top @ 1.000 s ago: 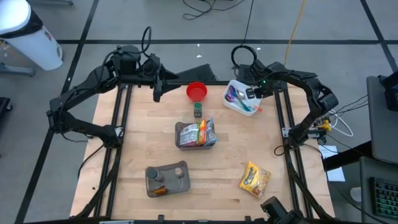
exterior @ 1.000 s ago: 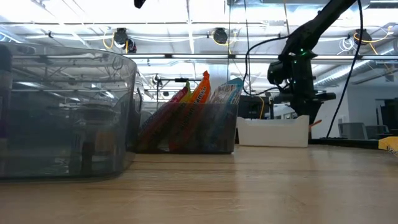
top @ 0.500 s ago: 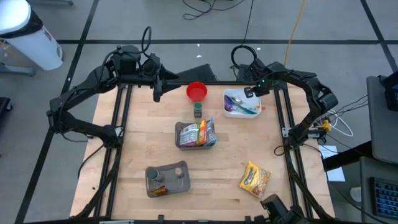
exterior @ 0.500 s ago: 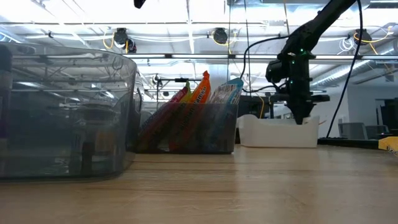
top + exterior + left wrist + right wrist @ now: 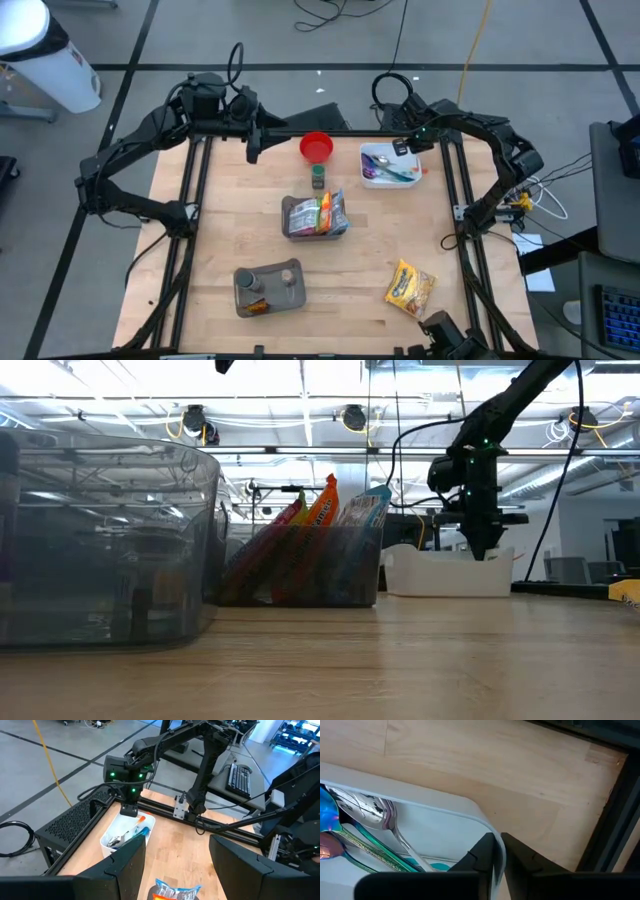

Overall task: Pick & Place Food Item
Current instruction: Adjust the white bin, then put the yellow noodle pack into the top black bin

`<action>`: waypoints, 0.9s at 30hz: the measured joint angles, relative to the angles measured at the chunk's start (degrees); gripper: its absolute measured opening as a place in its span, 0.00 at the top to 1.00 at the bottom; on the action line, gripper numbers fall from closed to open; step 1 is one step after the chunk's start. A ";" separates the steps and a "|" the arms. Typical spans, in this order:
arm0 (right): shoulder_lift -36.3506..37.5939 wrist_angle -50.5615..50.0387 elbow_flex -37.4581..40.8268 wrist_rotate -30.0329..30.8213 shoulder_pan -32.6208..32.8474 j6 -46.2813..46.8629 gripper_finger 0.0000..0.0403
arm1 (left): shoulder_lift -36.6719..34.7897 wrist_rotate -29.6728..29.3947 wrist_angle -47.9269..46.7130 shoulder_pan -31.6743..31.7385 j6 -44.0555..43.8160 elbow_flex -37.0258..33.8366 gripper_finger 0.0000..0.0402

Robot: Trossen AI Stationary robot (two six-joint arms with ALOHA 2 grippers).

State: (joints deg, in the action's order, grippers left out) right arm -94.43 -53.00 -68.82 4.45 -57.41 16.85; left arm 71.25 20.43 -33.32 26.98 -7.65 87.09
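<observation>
A yellow snack bag (image 5: 410, 287) lies flat on the wooden table at the near right. More snack packs (image 5: 326, 213) stand in a grey bin (image 5: 296, 218) at the middle. A white tray (image 5: 392, 183) of cutlery (image 5: 365, 810) sits at the far right. My right gripper (image 5: 405, 148) points down and is shut on the tray's far wall. My left gripper (image 5: 177, 865) is open, held high over the far left of the table beside a red bowl (image 5: 316, 147), and touches nothing. My right gripper pinches the white tray's wall (image 5: 498, 851) near a rounded corner. One finger (image 5: 481, 857) is inside the tray and the other (image 5: 522, 862) is outside. The fingers come from above, pointing down. The tray rests flat on the table.
A small green can (image 5: 318, 177) stands between the red bowl and the grey bin. A clear grey container (image 5: 268, 288) sits at the near left and fills the low view's left side (image 5: 100, 540). Black frame rails (image 5: 455, 200) line the table's sides.
The white tray has turned about on the table: a second ago it lay slantwise, now it sits square with the table's edges. My right gripper has stayed at the tray's far wall and tipped a little.
</observation>
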 joint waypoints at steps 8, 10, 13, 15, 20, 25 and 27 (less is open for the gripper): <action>3.27 0.58 0.07 -0.04 0.00 -2.48 0.75 | -0.01 -0.08 0.04 0.00 1.88 0.00 0.43; 4.60 0.58 0.07 -0.21 0.00 -2.59 0.69 | 0.00 -1.00 0.06 -0.02 2.30 0.00 0.43; 6.92 0.93 0.07 -2.82 0.00 -2.59 0.61 | -0.01 -2.90 0.07 0.00 2.42 0.00 0.43; 8.80 0.97 0.07 -3.22 0.00 -2.33 0.57 | -0.01 -2.97 0.07 0.00 1.70 0.00 0.43; 14.92 2.28 0.07 -3.21 0.00 -1.60 0.50 | -0.01 -2.96 0.09 -0.04 1.08 0.00 0.43; 23.01 7.53 0.07 -4.88 0.25 2.56 0.49 | -0.01 -2.95 0.11 -0.04 1.06 0.00 0.43; 26.31 11.95 0.07 -8.24 0.64 4.91 0.50 | -0.01 -2.93 0.11 -0.04 1.06 0.00 0.43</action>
State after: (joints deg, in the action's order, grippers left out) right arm -68.13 -41.04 -68.75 -3.79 -56.77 21.77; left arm 71.24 17.50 -33.21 26.94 -6.59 87.09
